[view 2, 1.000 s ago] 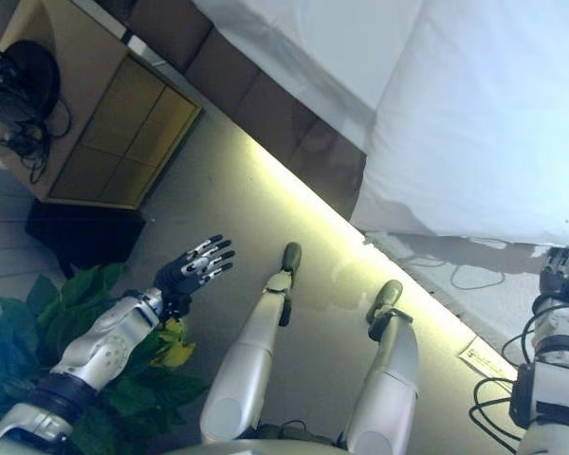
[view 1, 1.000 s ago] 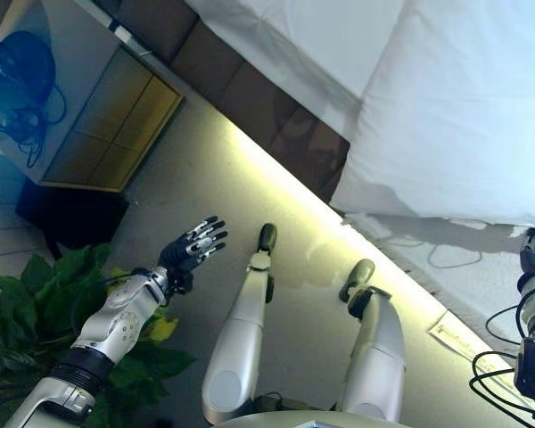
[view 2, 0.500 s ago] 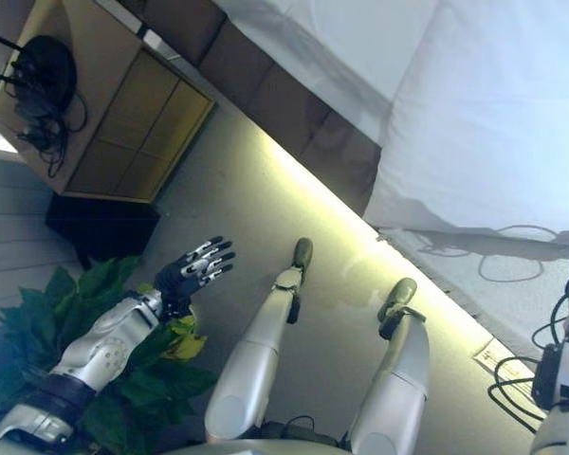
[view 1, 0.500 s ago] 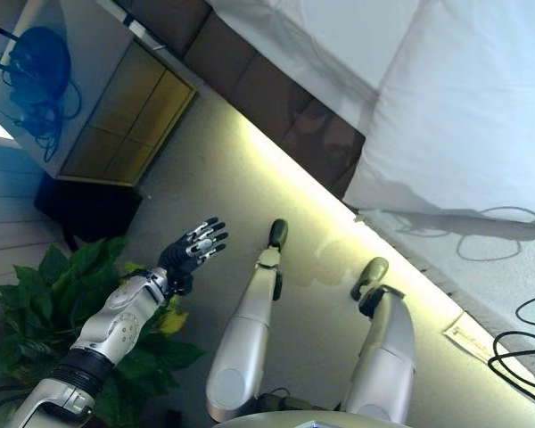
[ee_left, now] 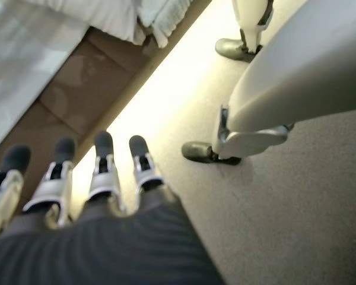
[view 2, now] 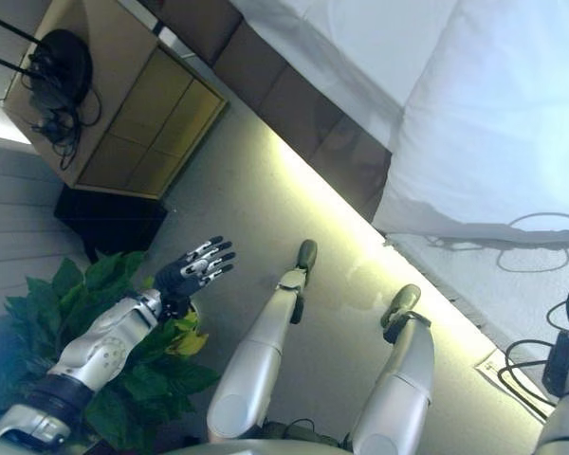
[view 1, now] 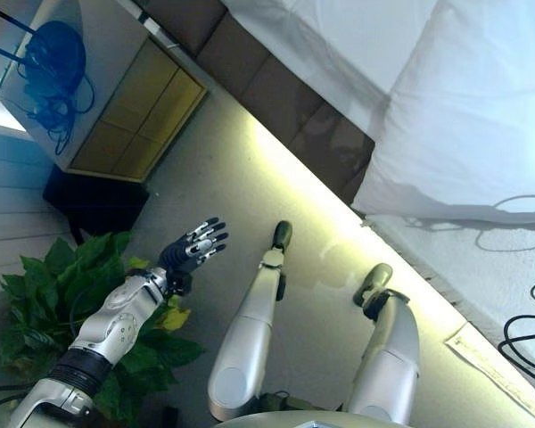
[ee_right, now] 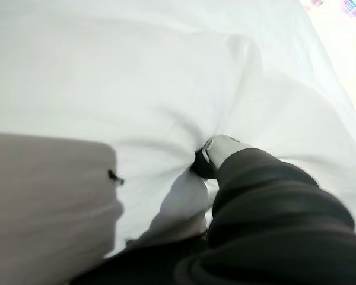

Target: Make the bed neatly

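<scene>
The bed runs across the top right, with a white duvet point(view 1: 464, 116) over a white sheet point(view 1: 339, 45) on a brown base point(view 1: 276, 98). My right hand point(ee_right: 249, 202) shows only in the right wrist view. Its fingers are curled into a bunched fold of the white duvet point(ee_right: 136, 71) and pinch it. My left hand point(view 1: 194, 247) is held out open and empty over the carpet beside the bed, away from the bedding. In the left wrist view its straight fingers point(ee_left: 101, 172) point toward the bed base.
A wooden bedside cabinet point(view 1: 116, 98) with a tangle of dark cables point(view 1: 49, 53) on top stands at the upper left. A black box point(view 1: 94, 201) and a green plant point(view 1: 71, 303) sit below it. A paper card point(view 1: 481, 352) lies on the floor by the lit bed edge.
The whole picture has shifted, so the camera moved. My right hand, seen at the duvet's lower edge a second ago, has left the eye views on the right. The left hand has not moved.
</scene>
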Controlling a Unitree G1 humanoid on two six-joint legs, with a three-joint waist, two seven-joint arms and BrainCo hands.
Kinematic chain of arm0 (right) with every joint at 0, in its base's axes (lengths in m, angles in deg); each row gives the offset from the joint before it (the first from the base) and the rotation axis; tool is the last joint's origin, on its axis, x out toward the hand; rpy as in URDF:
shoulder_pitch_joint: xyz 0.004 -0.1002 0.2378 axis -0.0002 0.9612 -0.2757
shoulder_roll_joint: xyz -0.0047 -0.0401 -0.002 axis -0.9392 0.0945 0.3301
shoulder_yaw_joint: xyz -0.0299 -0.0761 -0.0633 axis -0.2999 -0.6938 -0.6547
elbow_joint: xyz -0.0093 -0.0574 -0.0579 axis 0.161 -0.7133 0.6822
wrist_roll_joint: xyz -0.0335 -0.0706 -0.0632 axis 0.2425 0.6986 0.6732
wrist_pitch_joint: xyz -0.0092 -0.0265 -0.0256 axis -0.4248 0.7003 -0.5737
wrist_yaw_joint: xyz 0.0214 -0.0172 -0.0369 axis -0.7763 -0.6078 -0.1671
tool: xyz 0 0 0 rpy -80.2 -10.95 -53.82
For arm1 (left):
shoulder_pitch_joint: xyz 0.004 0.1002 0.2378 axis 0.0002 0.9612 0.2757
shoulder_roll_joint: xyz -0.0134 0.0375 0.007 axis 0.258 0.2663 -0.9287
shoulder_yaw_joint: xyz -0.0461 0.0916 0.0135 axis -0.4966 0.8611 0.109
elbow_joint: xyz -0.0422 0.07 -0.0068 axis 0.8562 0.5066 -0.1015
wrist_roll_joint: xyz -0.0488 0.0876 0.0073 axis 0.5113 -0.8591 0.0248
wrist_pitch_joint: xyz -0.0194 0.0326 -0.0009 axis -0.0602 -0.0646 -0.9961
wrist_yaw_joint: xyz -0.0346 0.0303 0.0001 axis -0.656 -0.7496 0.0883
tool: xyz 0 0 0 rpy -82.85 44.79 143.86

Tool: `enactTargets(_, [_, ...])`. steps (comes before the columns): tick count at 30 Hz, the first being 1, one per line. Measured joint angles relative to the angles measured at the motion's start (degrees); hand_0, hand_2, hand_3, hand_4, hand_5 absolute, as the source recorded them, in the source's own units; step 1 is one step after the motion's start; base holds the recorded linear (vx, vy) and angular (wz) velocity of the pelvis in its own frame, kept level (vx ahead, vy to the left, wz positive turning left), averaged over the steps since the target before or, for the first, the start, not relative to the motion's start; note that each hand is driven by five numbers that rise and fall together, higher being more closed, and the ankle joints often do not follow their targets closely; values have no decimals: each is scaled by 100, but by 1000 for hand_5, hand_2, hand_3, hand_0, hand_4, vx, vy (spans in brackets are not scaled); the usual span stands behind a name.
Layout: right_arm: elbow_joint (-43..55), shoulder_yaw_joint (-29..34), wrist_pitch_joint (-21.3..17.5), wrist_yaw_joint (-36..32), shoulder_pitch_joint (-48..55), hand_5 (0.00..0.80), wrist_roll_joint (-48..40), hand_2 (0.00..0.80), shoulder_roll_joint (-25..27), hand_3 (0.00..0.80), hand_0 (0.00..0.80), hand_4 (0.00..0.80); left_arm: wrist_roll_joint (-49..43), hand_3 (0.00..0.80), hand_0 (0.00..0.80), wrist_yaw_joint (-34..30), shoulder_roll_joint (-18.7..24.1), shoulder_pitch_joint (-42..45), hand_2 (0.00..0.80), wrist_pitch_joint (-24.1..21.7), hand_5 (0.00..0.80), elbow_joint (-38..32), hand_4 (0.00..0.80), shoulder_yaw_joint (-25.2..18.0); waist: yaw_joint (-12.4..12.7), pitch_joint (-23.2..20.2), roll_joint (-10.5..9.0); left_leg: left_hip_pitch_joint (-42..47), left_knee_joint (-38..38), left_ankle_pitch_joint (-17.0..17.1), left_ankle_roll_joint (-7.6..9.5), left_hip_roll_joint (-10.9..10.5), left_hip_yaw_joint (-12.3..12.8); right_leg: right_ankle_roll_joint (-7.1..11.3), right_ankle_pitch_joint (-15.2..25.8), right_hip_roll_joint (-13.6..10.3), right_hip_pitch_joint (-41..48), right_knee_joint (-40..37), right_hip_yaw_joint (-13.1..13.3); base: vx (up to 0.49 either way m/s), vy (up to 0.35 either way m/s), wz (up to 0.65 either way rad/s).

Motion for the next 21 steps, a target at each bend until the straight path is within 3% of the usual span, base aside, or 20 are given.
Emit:
enactTargets(4, [588, -34, -196, -125, 530, 800, 343, 800, -540, 800, 800, 800, 28, 0, 0, 199, -111, 49, 0, 48, 0, -12, 0, -173, -44, -10, -25, 423, -111, -35, -4, 38, -1, -13, -64, 14, 488, -133, -93, 58, 23, 3])
enactTargets(10, [2014, -459, -714, 3, 1247, 800, 914, 800, -1716, 800, 800, 800, -85, 0, 0, 313, -261, -19, 0, 219, 0, -26, 0, -249, -105, -309, -380, 938, -374, -27, 5, 105, -4, 62, -19, 106, 1056, -471, -195, 73, 37, 0])
enactTargets(16, [2641, -1269, -808, 408, 1290, 800, 1586, 800, -2411, 800, 800, 800, -376, 0, 0, 384, -715, -763, 0, 592, 0, 105, 0, 431, -192, -566, -612, 1655, -676, -49, 39, 188, 8, 164, 169, 303, 1925, -1135, -233, 95, 55, -5])
enactTargets(21, [2871, -1750, -821, 701, 1286, 800, 1999, 800, -2755, 800, 800, 800, -158, 0, 0, 325, -1278, -1290, 0, 1255, 0, 530, 0, 959, -353, -741, -680, 2189, -1021, -7, 99, 204, 50, 225, 347, 413, 2541, -1724, -204, 56, 59, -3])
